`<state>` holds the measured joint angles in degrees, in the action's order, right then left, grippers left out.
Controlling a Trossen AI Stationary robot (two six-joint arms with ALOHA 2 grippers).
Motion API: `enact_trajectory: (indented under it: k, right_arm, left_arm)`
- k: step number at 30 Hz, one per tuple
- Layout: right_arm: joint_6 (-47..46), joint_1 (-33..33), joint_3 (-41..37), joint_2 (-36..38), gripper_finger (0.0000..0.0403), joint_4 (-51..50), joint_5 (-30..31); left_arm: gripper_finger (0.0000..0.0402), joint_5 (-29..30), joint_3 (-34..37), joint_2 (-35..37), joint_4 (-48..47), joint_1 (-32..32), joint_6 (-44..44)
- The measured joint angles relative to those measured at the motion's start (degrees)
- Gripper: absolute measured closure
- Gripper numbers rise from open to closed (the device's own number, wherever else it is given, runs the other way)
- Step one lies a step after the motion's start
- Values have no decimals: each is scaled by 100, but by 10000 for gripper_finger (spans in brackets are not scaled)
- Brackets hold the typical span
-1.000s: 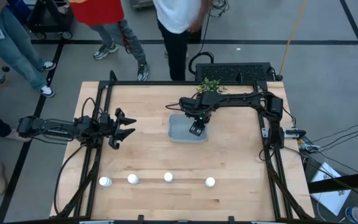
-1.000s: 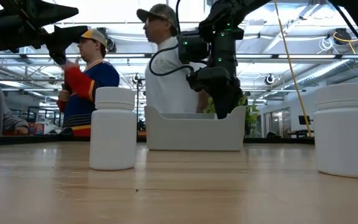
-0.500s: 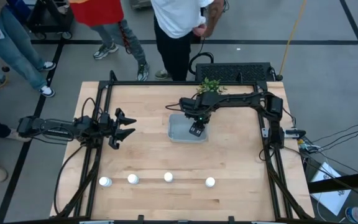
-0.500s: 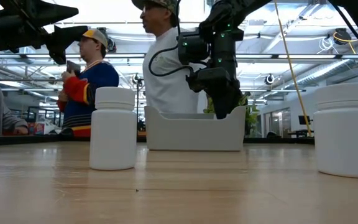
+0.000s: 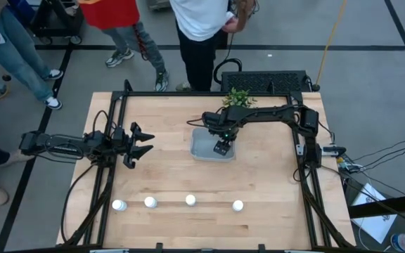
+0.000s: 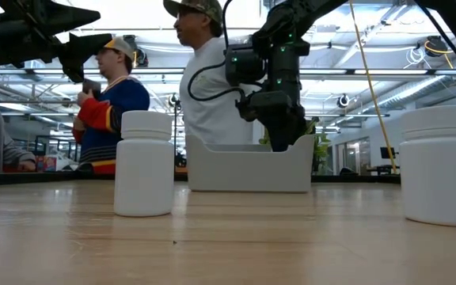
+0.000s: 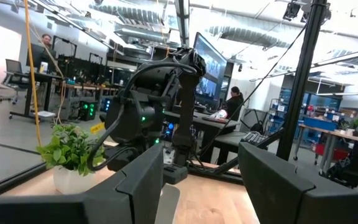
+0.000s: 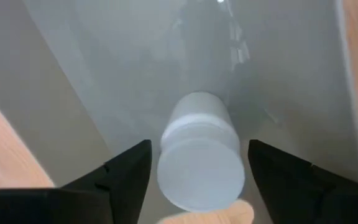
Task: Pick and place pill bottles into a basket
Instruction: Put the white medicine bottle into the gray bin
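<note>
Right gripper (image 5: 221,147), fingers parted astride a pill bottle (image 8: 199,152) apparently released inside basket (image 5: 201,150): lift straight up, clearing the walls.

basket (image 5: 201,146) bottle hidden beneath right claw (image 5: 221,147)

Basket (image 5: 204,145): set on the table (image 5: 259,183), toward its far middle, just before the potted plant (image 5: 238,97).
Bottle in basket (image 8: 199,152): lodged inside the basket, between the fingers of the right gripper (image 5: 221,147).
Right gripper: lowered into the basket's right part.
Row of four bottles: lined up along the table's near edge, well apart from the basket; from left to right (image 5: 119,205), (image 5: 150,202), (image 5: 190,200), (image 5: 238,206).
Left gripper (image 5: 140,144): held over the table's left side, left of the basket.
People: placed beyond the table's far edge.
</note>
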<state>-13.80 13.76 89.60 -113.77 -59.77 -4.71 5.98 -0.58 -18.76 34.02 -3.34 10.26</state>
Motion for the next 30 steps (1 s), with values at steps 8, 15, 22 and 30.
enact_trajectory:
  k: [8, 15, 22, 30]
  right_arm:
    - [-46, 0, 1, 290, 124, -82, 25]
    - [-134, -13, 4, 884, 123, -11, 193]
    - [-200, -325, 11, 1675, 124, 77, 716]
    - [-28, -1267, -563, 3057, 124, 1604, 1520]
  left_arm:
    - [188, 0, 0, 2, 0, -1, 0]
    - [188, 2, 0, 2, 2, -1, 0]
    - [188, 2, 0, 0, 0, 0, 26]
    - [188, 2, 0, 1, 1, -1, 107]
